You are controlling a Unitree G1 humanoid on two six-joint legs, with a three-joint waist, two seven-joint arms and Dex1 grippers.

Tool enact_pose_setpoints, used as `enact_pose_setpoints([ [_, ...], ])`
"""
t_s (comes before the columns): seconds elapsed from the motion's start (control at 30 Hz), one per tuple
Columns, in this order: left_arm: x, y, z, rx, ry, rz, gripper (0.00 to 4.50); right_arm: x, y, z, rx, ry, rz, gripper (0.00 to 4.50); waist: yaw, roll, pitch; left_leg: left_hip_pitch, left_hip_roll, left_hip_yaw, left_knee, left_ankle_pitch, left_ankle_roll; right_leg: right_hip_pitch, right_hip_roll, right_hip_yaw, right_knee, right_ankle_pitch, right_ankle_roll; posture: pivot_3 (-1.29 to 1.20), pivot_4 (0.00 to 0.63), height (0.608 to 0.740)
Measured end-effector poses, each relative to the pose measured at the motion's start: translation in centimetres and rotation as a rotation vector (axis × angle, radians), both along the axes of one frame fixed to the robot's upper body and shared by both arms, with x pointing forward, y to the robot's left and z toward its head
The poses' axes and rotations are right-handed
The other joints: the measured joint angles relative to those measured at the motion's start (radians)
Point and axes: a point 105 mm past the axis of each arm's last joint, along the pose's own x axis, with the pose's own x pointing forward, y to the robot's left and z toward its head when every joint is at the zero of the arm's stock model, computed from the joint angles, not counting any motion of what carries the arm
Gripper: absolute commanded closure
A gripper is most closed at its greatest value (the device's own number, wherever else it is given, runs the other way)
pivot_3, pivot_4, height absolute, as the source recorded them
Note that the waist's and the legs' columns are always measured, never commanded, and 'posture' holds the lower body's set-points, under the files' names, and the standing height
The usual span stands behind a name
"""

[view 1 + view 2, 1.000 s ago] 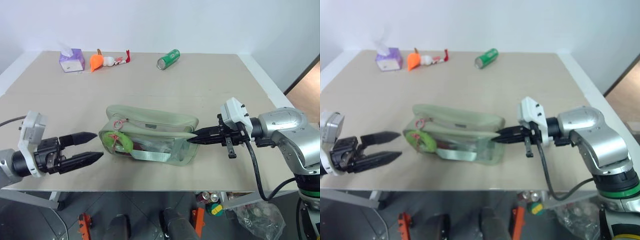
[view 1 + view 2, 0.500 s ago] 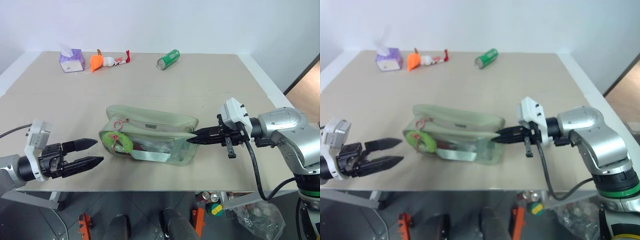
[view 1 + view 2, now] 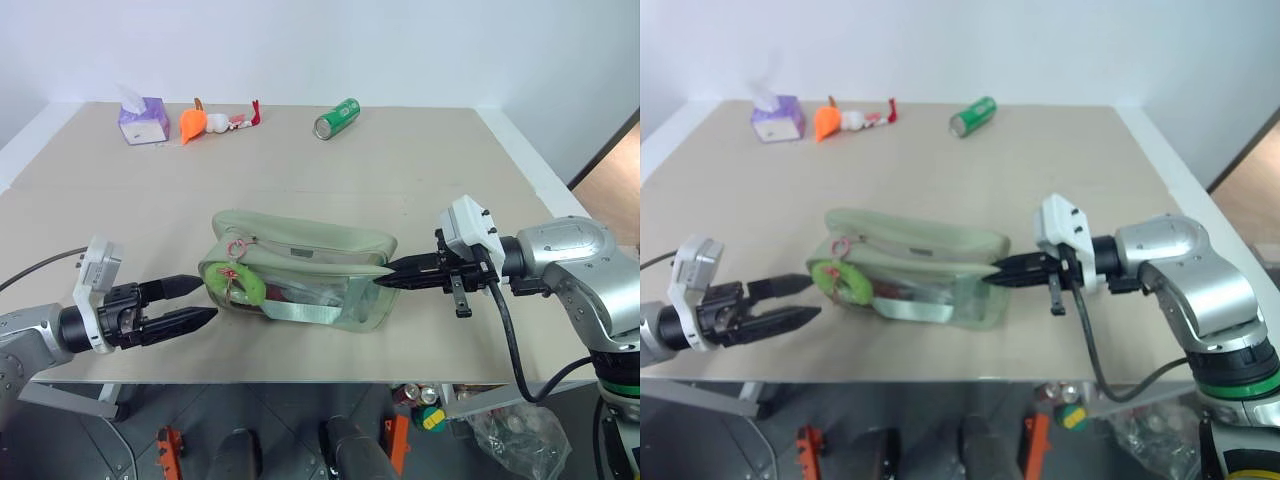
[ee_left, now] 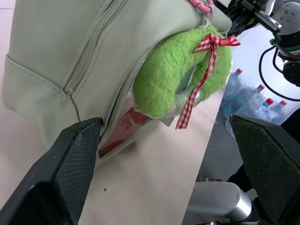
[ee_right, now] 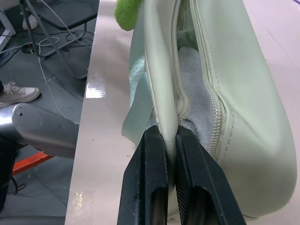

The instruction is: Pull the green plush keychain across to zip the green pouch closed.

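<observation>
Right gripper (image 3: 388, 279) is pinching the pouch (image 3: 300, 268) end at 3 o'clock, anchoring it; left gripper (image 3: 197, 301), jaws wide and empty, is facing the keychain (image 3: 245, 287) at 9 o'clock.

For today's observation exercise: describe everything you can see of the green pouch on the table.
The green pouch is a pale sage-green rectangular bag, apparently soft fabric, with clear side panels, a strap and a top zipper standing open, a grey fuzzy item showing inside. It sits on the table near the front edge. A green plush keychain with a red checked ribbon hangs at one end; the right gripper pinches the other end's edge.
</observation>
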Motion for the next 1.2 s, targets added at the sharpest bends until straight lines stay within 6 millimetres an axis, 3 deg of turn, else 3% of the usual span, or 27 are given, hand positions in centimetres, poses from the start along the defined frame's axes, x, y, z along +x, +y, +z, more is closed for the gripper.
enact_pose_setpoints([
  [0.37, -1.5, 2.2, 0.4, 0.019, 0.045, 0.03, 0.0, -0.1, -0.1, 0.0, -0.005, 0.0, 0.003, 4.47, 0.001, 0.0, 0.0, 0.0, 0.0, 0.0, -0.001, 0.0, 0.0, -0.001, -0.001, 0.0, 0.0, 0.0, -0.001, 0.0, 0.15, 0.74],
  [0.73, -1.2, -1.2, 0.2, -0.06, 0.042, -0.027, 0.0, 0.0, -0.1, 0.1, -0.01, -0.007, 0.006, 4.47, 0.0, 0.0, 0.0, -0.001, 0.0, 0.0, -0.001, 0.0, 0.0, -0.001, -0.001, 0.0, -0.001, 0.0, 0.0, 0.0, 0.15, 0.74],
  [1.2, 1.6, -1.6, 1.1, -0.077, 0.0, 0.015, 0.0, 0.1, 0.0, 0.2, -0.006, -0.015, -0.009, 4.47, 0.001, 0.0, 0.0, 0.0, -0.001, 0.0, 0.0, 0.0, 0.0, 0.0, 0.0, 0.0, -0.001, 0.0, 0.0, 0.0, 0.15, 0.74],
])
